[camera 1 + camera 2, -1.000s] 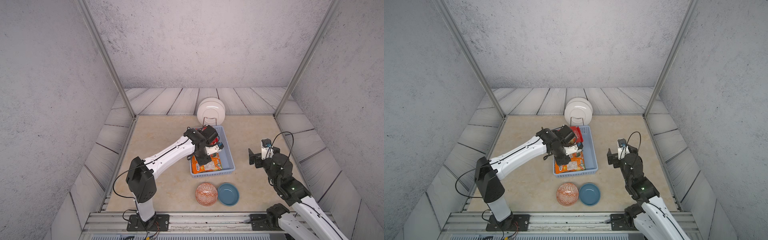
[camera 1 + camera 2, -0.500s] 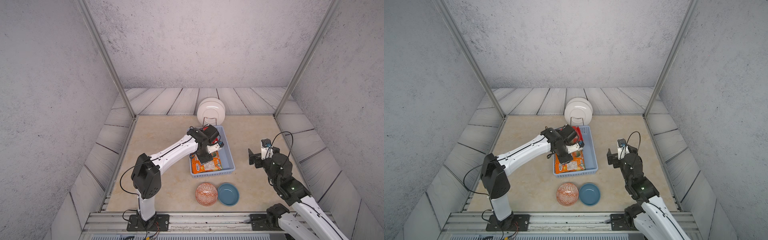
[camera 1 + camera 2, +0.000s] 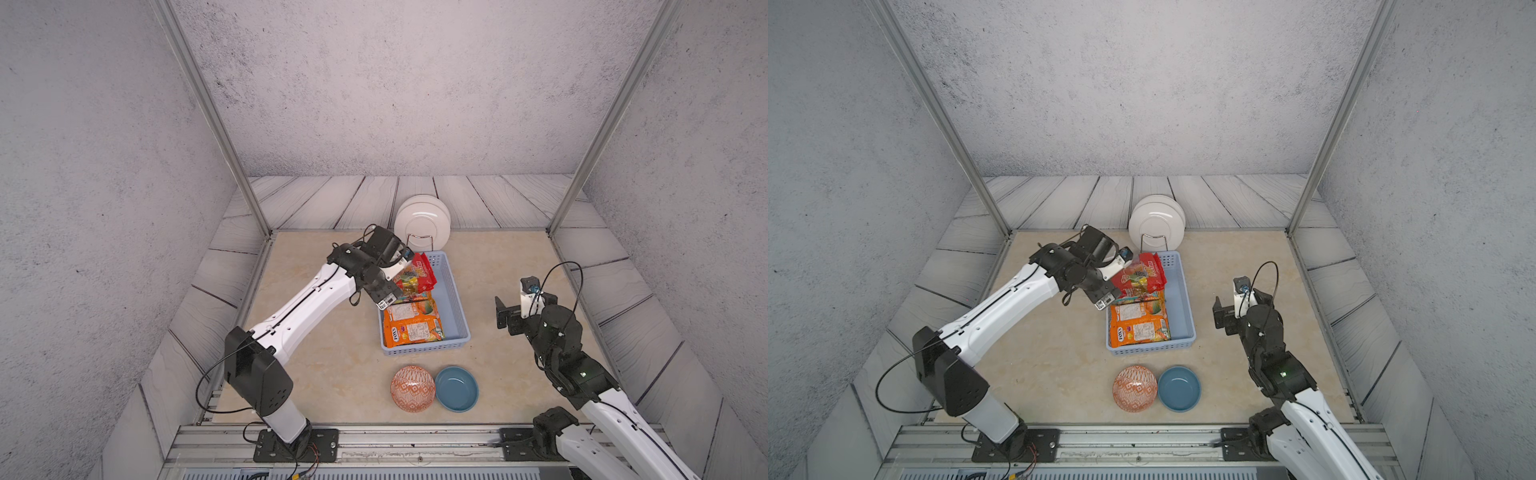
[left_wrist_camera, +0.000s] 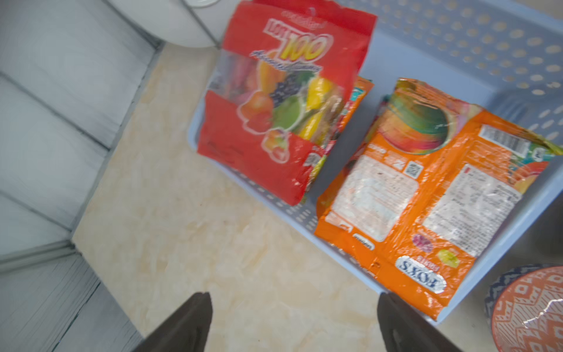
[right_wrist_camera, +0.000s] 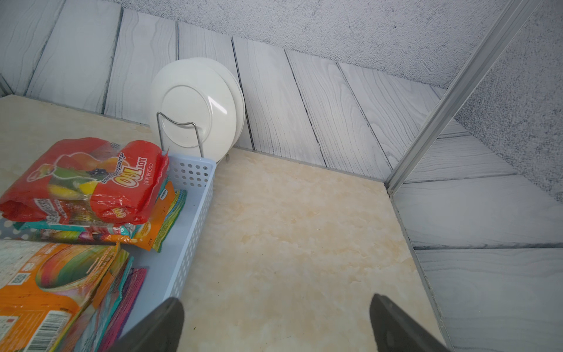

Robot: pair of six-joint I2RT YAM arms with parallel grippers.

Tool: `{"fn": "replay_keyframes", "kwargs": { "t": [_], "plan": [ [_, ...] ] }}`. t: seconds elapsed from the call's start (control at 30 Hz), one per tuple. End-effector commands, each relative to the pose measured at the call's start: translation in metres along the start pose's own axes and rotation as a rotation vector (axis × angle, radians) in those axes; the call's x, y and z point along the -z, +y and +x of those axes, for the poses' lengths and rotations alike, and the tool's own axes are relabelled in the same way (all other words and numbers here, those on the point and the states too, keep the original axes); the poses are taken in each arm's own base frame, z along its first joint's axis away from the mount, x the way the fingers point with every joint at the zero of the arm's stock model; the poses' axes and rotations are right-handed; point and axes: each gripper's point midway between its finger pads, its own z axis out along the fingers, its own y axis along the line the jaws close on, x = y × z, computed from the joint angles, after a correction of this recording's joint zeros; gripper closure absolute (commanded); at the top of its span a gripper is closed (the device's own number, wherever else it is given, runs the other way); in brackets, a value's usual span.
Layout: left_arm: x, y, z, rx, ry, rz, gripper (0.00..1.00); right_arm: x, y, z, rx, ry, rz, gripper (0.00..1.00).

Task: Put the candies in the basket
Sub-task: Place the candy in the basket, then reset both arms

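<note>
The left gripper hangs over the table just left of the basket, its fingers spread wide with nothing between them. In both top views its body covers the basket's far-left corner, and the fingertips cannot be made out there.

The red bag lies tilted at the basket's far end on top of other bags, its left edge hanging out over the left rim. The orange bag, marked "FOX'S", lies at the near end, and its left edge covers the rim too. Lower bags show only as teal, green and purple edges, so their number cannot be told.

The right gripper hovers right of the basket, fingers apart and empty, with bare table between them. Only a strip along the basket's right side shows bare floor.

Plates in a rack stand just beyond the far rim. An orange bowl and a blue bowl sit apart from the near rim.
</note>
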Motion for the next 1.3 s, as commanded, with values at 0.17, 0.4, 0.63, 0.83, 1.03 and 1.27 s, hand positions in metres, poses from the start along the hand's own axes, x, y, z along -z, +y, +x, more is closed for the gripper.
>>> {"fn": "replay_keyframes", "kwargs": {
  "t": [0.17, 0.4, 0.63, 0.83, 1.03, 1.27],
  "plan": [
    [0.021, 0.085, 0.034, 0.263, -0.170, -0.240, 0.01, -0.007, -0.001, 0.002, -0.012, -0.055, 0.025, 0.01],
    [0.029, 0.121, 0.065, 0.428, -0.361, -0.403, 0.01, -0.019, -0.023, 0.002, -0.017, -0.005, 0.168, 0.01],
    [-0.006, 0.138, 0.106, 0.600, -0.365, -0.381, 0.01, -0.042, -0.029, 0.014, -0.038, 0.004, 0.234, 0.01],
    [-0.042, 0.143, 0.146, 0.740, -0.392, -0.363, 0.01, -0.058, -0.040, 0.032, -0.071, 0.033, 0.304, 0.01],
    [-0.074, 0.128, 0.164, 0.729, -0.432, -0.344, 0.01, -0.071, -0.059, 0.053, -0.131, 0.060, 0.355, 0.06],
    [-0.091, 0.128, 0.169, 0.722, -0.477, -0.368, 0.01, -0.078, -0.081, 0.074, -0.187, 0.092, 0.459, 0.02]
  ]
}}
